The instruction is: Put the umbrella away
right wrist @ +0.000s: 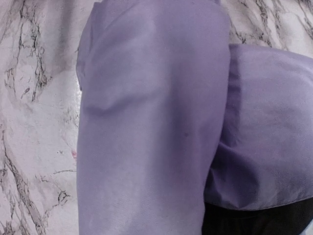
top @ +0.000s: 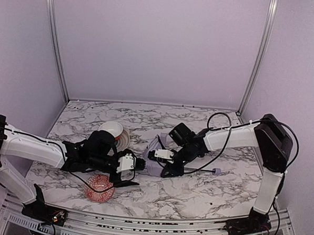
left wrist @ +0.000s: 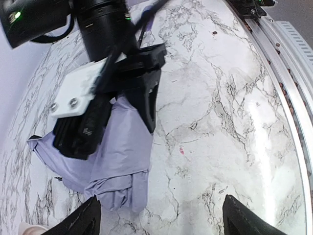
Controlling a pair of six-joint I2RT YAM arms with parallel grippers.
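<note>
The umbrella (top: 156, 149) is a crumpled bundle of pale lavender fabric lying on the marble table mid-scene. In the left wrist view my right gripper (left wrist: 110, 120) has come down on the umbrella (left wrist: 115, 164), its black fingers (left wrist: 146, 100) on either side of a fold. Lavender fabric (right wrist: 146, 122) fills the right wrist view and hides that gripper's fingertips. My left gripper (top: 134, 173) is just left of the bundle. Its jaws are open wide with only bare marble between the fingertips (left wrist: 88, 220), and the fabric's edge lies by the left one.
A red patterned bowl (top: 99, 187) sits near the front, under the left arm's wrist. A white bowl (top: 114, 130) lies behind the left arm. A black cable (top: 218, 152) hangs from the right arm. The table's metal front rail (left wrist: 288, 73) is close by.
</note>
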